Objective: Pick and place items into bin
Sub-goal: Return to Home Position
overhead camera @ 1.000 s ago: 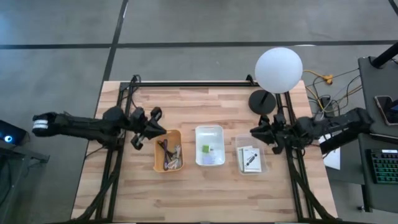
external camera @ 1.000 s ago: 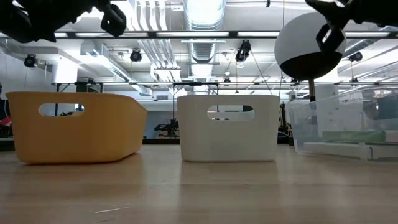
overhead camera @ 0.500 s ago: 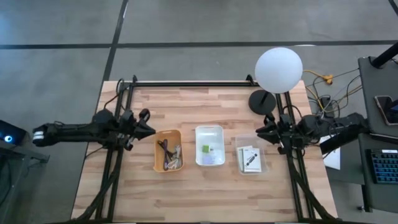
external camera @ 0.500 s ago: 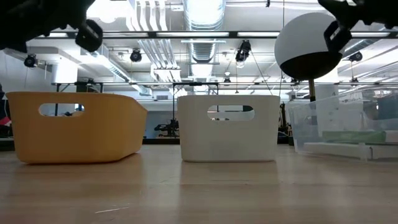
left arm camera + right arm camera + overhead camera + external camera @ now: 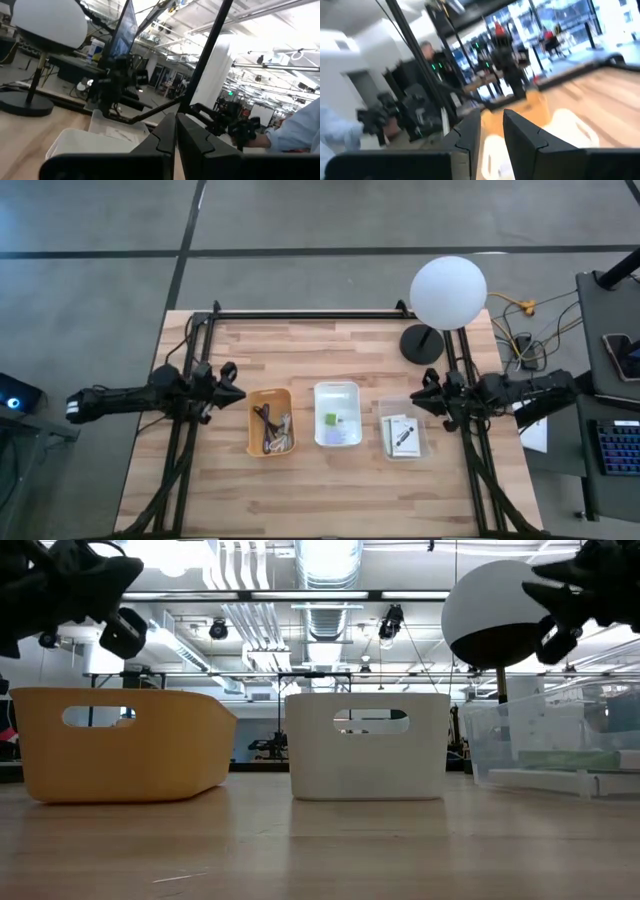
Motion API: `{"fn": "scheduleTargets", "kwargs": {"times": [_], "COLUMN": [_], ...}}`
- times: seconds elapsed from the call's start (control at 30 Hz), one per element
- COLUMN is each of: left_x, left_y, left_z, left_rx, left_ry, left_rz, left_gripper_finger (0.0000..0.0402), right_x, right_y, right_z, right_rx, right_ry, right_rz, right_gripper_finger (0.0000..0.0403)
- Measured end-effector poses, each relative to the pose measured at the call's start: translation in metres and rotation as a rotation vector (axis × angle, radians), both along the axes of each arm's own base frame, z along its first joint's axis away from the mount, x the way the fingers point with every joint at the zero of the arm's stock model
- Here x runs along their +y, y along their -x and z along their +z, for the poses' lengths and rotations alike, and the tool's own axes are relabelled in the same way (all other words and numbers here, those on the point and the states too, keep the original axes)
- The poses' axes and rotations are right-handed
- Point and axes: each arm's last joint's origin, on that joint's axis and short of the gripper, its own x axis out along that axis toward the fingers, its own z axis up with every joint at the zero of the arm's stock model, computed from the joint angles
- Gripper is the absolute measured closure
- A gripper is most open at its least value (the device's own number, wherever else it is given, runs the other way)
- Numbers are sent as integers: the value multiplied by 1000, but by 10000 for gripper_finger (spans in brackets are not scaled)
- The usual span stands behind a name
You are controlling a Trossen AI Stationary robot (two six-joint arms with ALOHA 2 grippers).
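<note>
Three bins stand in a row mid-table. The yellow bin [image 5: 271, 422] holds dark and grey cables [image 5: 268, 426]. The white bin [image 5: 338, 414] holds a tiny green block [image 5: 329, 419]. The clear bin [image 5: 404, 436] holds white cards with a dark print [image 5: 400, 434]. No purple strap can be made out. My left gripper [image 5: 238, 392] hovers shut, just left of the yellow bin and above the table [image 5: 125, 630] [image 5: 176, 132]. My right gripper [image 5: 415, 400] hovers just right of the clear bin [image 5: 555, 635], its fingers a little apart [image 5: 492, 130]. Neither holds anything.
A white globe lamp [image 5: 447, 292] on a dark round base [image 5: 422, 342] stands at the far right of the table, behind the clear bin. Black frame rails [image 5: 300, 314] run along the far edge and both sides. Bare wood [image 5: 320, 490] lies in front of the bins.
My left gripper has drawn back from above the yellow bin's far left corner toward the table's left edge, sinking lower, and its fingers have stayed shut. My right gripper has slid a little toward the right edge and lower. The bins and items have stayed put.
</note>
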Motion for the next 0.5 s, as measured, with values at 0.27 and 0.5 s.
{"fn": "scheduleTargets", "kwargs": {"times": [0.27, 0.5], "left_x": [0, -3], "left_y": [-1, 3], "left_z": [0, 4], "left_rx": [-2, -50], "left_ry": [0, -7], "left_rz": [0, -21], "left_gripper_finger": [402, 402], "right_x": [1, 2], "right_y": [-6, -8], "right_z": [-12, -15], "right_rx": [130, 161], "right_ry": [32, 40], "right_rz": [1, 2], "right_gripper_finger": [330, 330]}}
